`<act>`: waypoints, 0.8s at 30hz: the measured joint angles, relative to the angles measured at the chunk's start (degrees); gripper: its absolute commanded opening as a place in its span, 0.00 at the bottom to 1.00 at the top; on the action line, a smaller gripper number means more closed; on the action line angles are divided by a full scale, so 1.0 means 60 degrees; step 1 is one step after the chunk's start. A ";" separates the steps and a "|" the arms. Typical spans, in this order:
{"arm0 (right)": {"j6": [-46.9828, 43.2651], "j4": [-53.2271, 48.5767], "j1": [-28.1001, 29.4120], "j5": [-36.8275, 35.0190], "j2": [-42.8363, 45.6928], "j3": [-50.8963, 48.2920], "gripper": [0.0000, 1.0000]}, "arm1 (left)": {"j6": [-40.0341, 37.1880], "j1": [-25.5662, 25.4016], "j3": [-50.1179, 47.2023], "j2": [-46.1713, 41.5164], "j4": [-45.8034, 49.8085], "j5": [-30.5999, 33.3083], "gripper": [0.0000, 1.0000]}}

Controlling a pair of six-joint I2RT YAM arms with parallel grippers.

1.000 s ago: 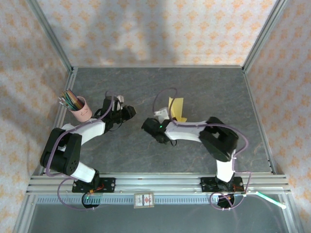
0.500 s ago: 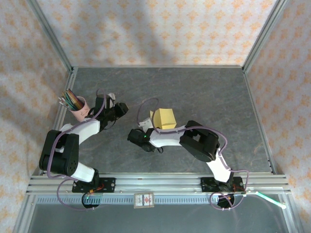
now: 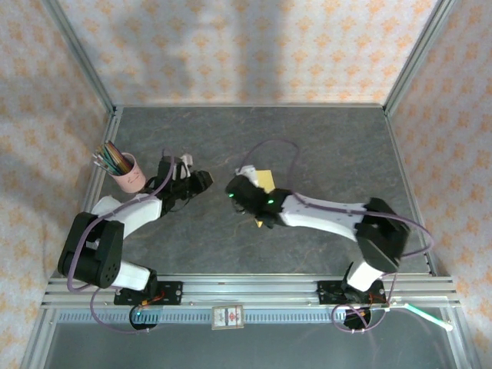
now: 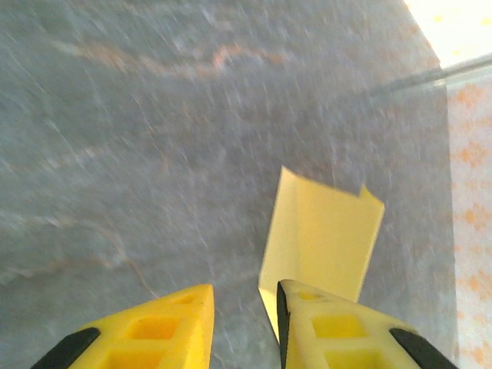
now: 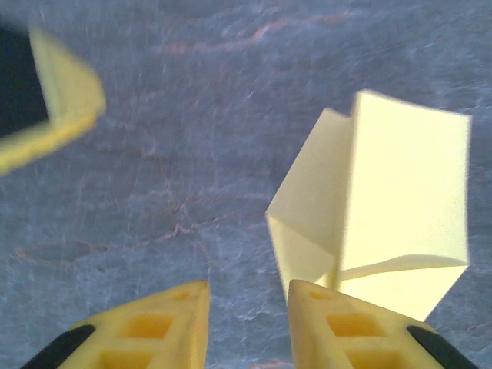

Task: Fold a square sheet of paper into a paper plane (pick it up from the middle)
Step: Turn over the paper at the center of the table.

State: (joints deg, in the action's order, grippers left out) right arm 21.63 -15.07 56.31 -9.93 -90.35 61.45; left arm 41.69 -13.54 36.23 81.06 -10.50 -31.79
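The square sheet of paper (image 5: 384, 207) is yellow, creased into a pointed folded shape. It sits just right of my right gripper (image 5: 247, 284), outside its right finger (image 5: 338, 323). That gripper is open, with bare table showing in the gap. From above, the paper (image 3: 266, 178) peeks out beside the right gripper (image 3: 237, 184) at mid-table. My left gripper (image 4: 244, 288) is open with nothing between its fingers. The paper (image 4: 323, 238) stands beyond its right finger. From above, the left gripper (image 3: 201, 179) faces the right one across a short gap.
A pink cup of coloured pencils (image 3: 127, 171) stands at the left edge of the grey table (image 3: 323, 138). Metal frame rails and patterned walls close in the table on three sides. A left finger (image 5: 54, 100) shows at the upper left of the right wrist view.
The right gripper has gone from shut to open and let go of the paper. The right arm has swung and stretched out. The left gripper has shifted slightly.
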 measured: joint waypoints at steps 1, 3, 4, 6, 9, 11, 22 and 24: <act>-0.0004 0.0219 -0.0382 0.0328 0.0364 -0.0382 0.29 | 0.0102 -0.0259 -0.0058 -0.0015 -0.0018 -0.0029 0.23; -0.0004 0.0641 -0.1093 0.0903 0.0769 -0.1045 0.25 | 0.0259 -0.0794 -0.0138 -0.0007 -0.0098 -0.0066 0.18; -0.0011 0.0816 -0.1464 0.1158 0.0852 -0.1373 0.23 | 0.0331 -0.1082 -0.0146 0.0011 -0.0117 -0.0069 0.15; 0.0011 0.1031 -0.1923 0.1577 0.0831 -0.1810 0.18 | 0.0397 -0.1588 -0.0138 0.0200 -0.0266 -0.0095 0.12; 0.0062 0.1319 -0.2091 0.2073 0.0557 -0.2098 0.13 | 0.0546 -0.2084 -0.0109 0.0845 -0.0397 -0.0102 0.08; 0.0106 0.1647 -0.2080 0.2379 0.0277 -0.2171 0.11 | 0.0597 -0.2240 -0.0109 0.1271 -0.0466 -0.0095 0.05; 0.0182 0.2557 -0.2109 0.3016 -0.0550 -0.2237 0.08 | 0.0641 -0.2368 0.0885 0.2987 -0.0892 -0.0098 0.00; 0.0222 0.2670 -0.2109 0.3100 -0.0608 -0.2237 0.08 | 0.0630 -0.2368 0.1045 0.3249 -0.0976 -0.0102 0.00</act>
State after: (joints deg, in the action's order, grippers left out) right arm 22.96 0.95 43.66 8.67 -94.00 48.03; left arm 45.47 -27.75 42.50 100.55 -16.36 -32.40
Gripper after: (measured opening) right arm 0.079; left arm 0.062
